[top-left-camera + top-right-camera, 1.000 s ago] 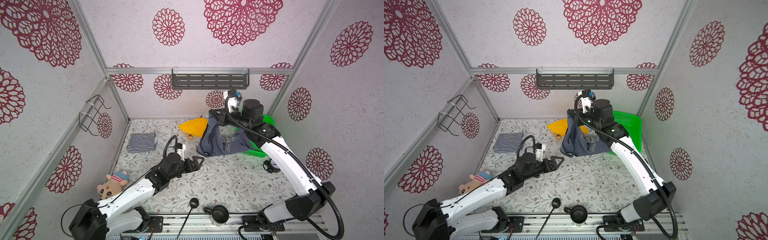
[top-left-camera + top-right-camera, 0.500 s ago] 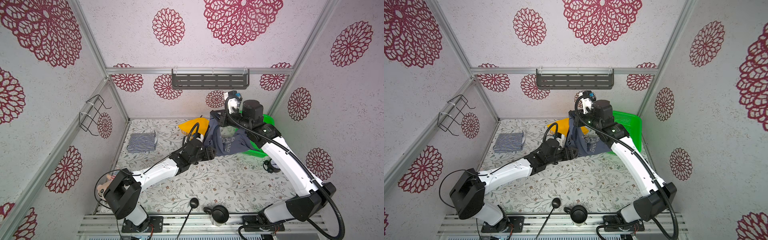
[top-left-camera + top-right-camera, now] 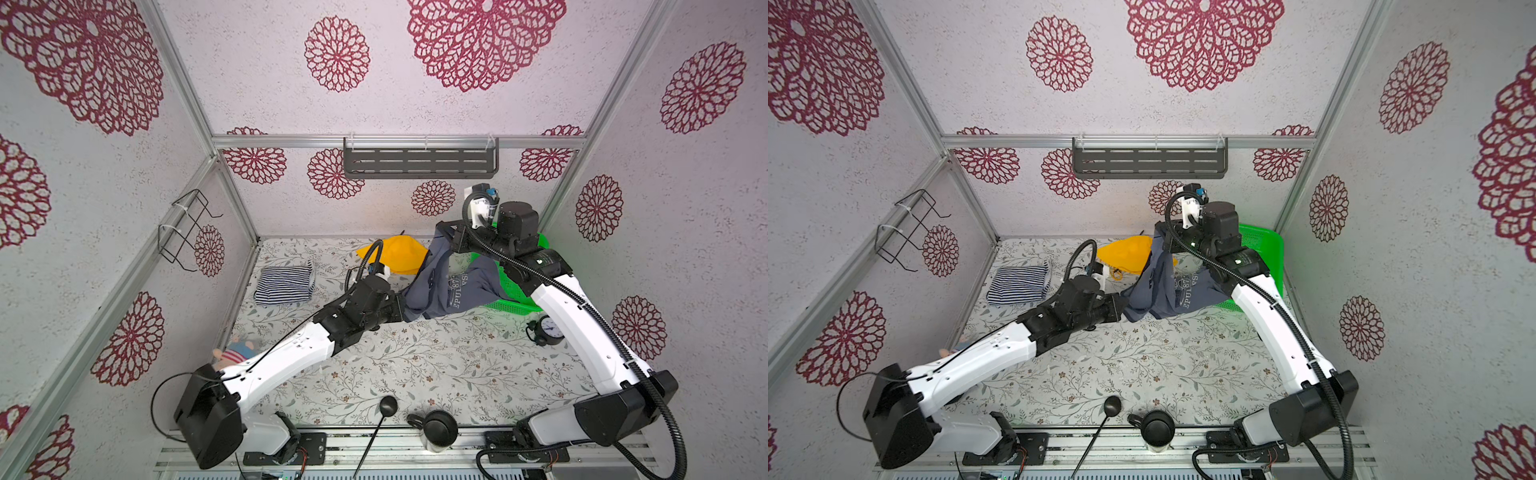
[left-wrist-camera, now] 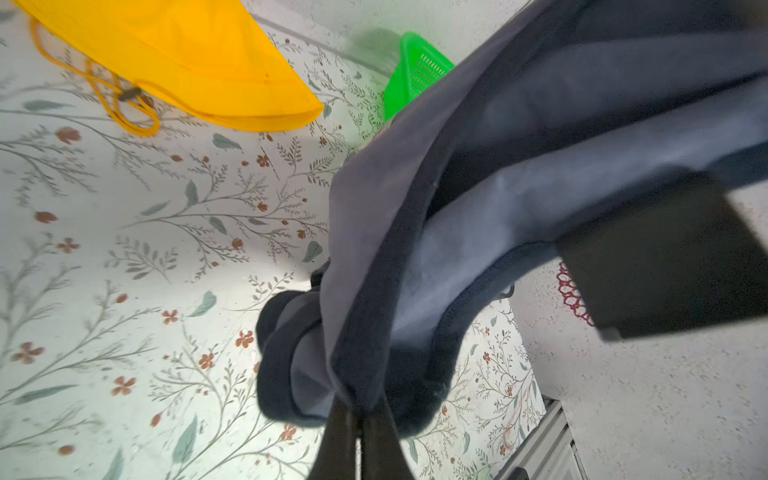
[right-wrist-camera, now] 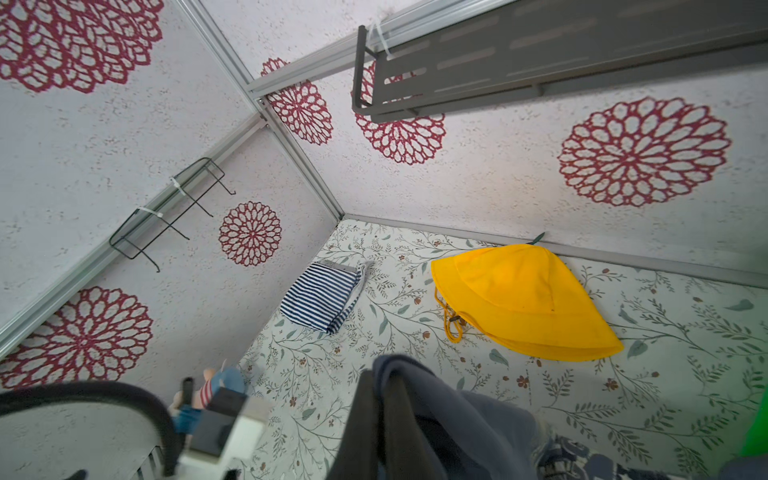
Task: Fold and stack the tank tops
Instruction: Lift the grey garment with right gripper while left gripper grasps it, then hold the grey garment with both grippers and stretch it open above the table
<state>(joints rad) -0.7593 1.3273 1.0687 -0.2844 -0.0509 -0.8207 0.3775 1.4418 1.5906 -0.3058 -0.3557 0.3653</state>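
Your left pincer (image 3: 400, 306) clenched a lower edge of the slate blue-grey tank top (image 3: 451, 291); your right pincer (image 3: 444, 236) gripped its upper part, raised above the bench (image 3: 415, 365).

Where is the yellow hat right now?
In both top views the yellow hat lies at the back of the flowery table, between the folded striped tank top on its left and the blue-grey tank top on its right.
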